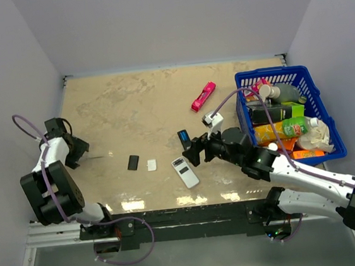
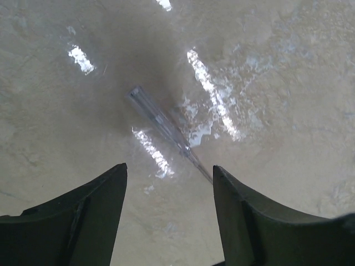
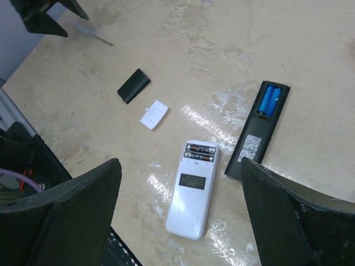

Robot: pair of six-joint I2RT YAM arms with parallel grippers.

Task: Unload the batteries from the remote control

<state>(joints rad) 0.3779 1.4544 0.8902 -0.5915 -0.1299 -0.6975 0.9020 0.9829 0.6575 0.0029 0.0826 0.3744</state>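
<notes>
Beige marbled tabletop (image 1: 130,106), plain grey walls on three sides. Far left of the top view: left gripper (image 1: 77,150) low over the surface, jaws spread, nothing between them. Just ahead of it, a thin clear tool (image 2: 161,124) flat on the table, fine tip close beside one finger.

Right of that, toward lower centre: black cover (image 3: 133,85) and white cover (image 3: 154,114), both off and lying apart from their remotes. First step done, by the look of it. Next, white remote (image 3: 194,188) face down, compartment open, grey batteries (image 3: 201,149) seated side by side inside. Just right and further up, black remote (image 3: 258,130), also face down and open, blue batteries (image 3: 269,100) snug in their slot. Nothing unloaded yet; no loose cell anywhere on the table. Left to do, judging from this: every cell out of both remotes.

Right gripper (image 1: 194,151) above the table between the two remotes, jaws wide apart, holding nothing, touching neither.

Upper centre-right: pink item (image 1: 203,96), well apart from the rest, kind unclear.

Containers: two battery compartments, both full. Far right, blue basket (image 1: 271,70) crammed with bottles, packets and crumpled white paper. No battery visible in it, though much is hidden under the pile.
</notes>
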